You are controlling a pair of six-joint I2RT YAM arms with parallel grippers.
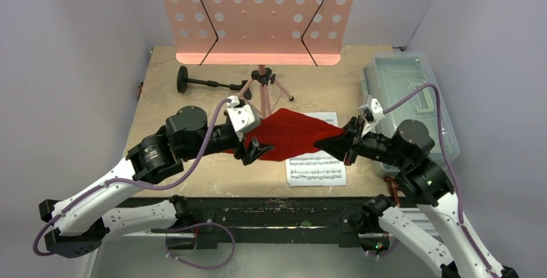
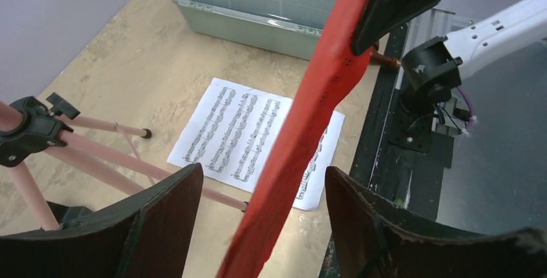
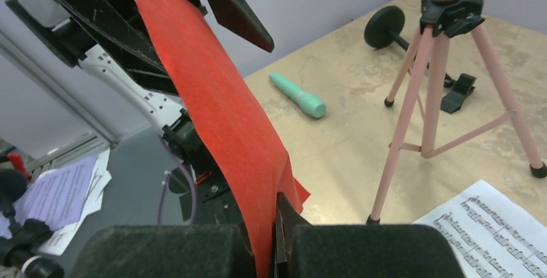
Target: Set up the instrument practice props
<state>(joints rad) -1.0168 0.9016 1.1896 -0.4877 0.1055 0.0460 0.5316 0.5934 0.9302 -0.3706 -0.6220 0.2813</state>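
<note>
My right gripper (image 1: pixel 350 142) is shut on one edge of the red cloth (image 1: pixel 287 133) and holds it above the table; the wrist view shows the cloth (image 3: pixel 219 110) pinched between its jaws (image 3: pixel 274 233). My left gripper (image 1: pixel 253 150) is open, its jaws standing either side of the cloth's other edge (image 2: pixel 303 129) without closing on it (image 2: pixel 262 175). The white sheet-music page (image 1: pixel 316 168) lies flat under it. The pink perforated music stand (image 1: pixel 258 13) stands at the back on its tripod (image 3: pixel 438 84). The teal tube (image 3: pixel 297 95) and the black round-base stand (image 1: pixel 187 81) lie on the table.
A clear plastic lidded box (image 1: pixel 406 91) sits at the right edge of the table, just behind my right arm. The tripod legs (image 2: pixel 97 162) spread close to my left gripper. Grey walls close in the table at the back and sides.
</note>
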